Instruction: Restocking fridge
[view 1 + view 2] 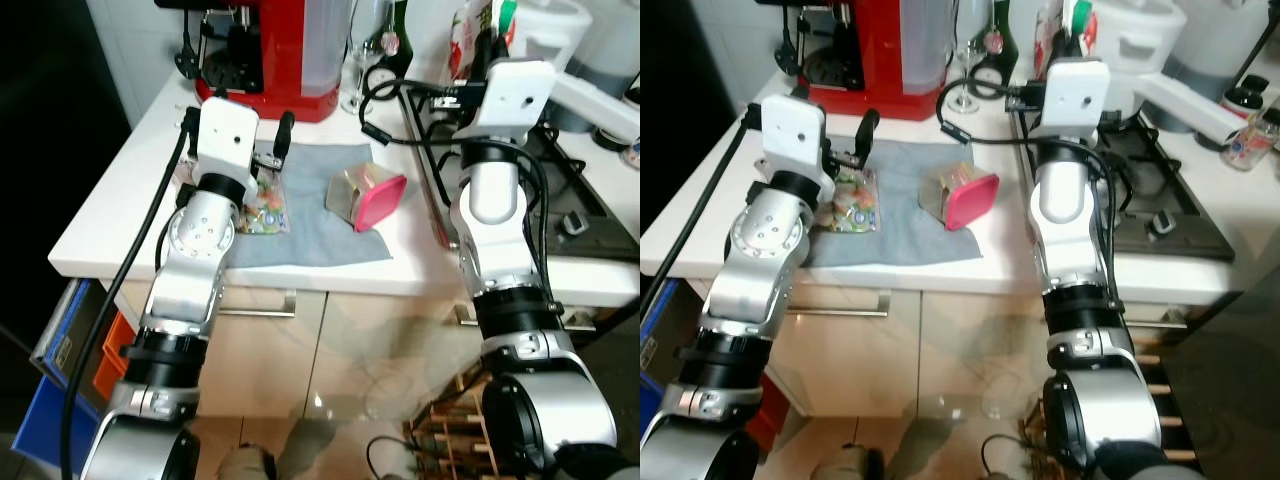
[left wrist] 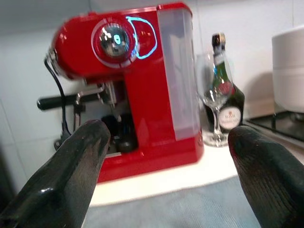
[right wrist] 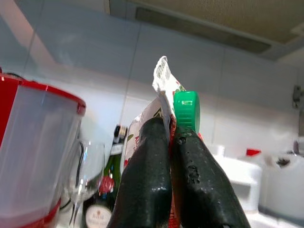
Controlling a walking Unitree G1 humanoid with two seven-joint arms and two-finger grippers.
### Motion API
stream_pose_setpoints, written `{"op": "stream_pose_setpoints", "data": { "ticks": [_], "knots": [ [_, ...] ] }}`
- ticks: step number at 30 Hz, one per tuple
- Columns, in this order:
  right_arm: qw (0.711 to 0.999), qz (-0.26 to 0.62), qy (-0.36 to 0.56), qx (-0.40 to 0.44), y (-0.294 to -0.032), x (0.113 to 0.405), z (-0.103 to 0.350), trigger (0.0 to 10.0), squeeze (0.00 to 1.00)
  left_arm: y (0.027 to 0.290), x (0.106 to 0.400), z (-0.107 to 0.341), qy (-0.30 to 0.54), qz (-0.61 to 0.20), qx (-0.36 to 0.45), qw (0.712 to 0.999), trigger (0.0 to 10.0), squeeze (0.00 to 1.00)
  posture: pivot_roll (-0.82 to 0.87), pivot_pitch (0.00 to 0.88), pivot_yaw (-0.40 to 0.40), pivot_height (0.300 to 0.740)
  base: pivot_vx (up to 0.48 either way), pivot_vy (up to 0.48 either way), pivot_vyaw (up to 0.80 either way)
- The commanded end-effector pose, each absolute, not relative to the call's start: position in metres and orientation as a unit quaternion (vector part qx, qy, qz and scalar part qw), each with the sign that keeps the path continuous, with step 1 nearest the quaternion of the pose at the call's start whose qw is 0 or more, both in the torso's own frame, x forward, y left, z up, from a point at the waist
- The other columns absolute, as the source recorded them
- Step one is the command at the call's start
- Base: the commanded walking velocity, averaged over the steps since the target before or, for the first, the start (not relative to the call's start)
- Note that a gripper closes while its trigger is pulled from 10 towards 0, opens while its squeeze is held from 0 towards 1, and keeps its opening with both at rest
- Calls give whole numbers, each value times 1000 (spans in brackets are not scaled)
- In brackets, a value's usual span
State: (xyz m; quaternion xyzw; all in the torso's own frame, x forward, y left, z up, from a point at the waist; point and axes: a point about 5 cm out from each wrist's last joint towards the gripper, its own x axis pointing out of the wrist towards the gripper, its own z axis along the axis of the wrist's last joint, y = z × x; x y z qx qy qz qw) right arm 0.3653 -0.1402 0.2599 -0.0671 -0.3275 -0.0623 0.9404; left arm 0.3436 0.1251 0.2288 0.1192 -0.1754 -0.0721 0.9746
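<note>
My left gripper is open and hovers low over a blue-grey cloth on the white counter. Just below it lies a clear bag of colourful pieces. To its right on the cloth, a clear box with a pink lid lies on its side. My right gripper is raised above the counter's back right, shut on a white and red carton with a green cap. The same carton is held upright in front of the back items in the left eye view.
A red coffee machine stands at the back of the counter, with a wine glass and a dark bottle beside it. A gas hob lies to the right. Blue and orange crates sit below left, a wooden rack below right.
</note>
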Motion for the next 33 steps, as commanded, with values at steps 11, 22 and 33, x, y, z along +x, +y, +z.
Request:
{"op": "stream_pose_setpoints", "data": {
  "ticks": [11, 22, 33],
  "knots": [
    [964, -38, -256, -63, -135, 366, 228, 0, 0, 125, 347, 229, -186, -58, 112, 974, 10000, 0, 80, 0, -39, 740, -286, 0, 0],
    [970, -32, -233, -65, -137, 366, 218, 0, 0, 122, 347, 226, -184, -58, 118, 974, 10000, 0, 83, 0, -43, 740, -269, 0, 0],
    [978, -10, -199, -63, -137, 367, 204, 0, 0, 109, 343, 213, -167, -75, 108, 977, 10000, 0, 77, 0, -56, 740, -190, 0, 0]
  ]
}}
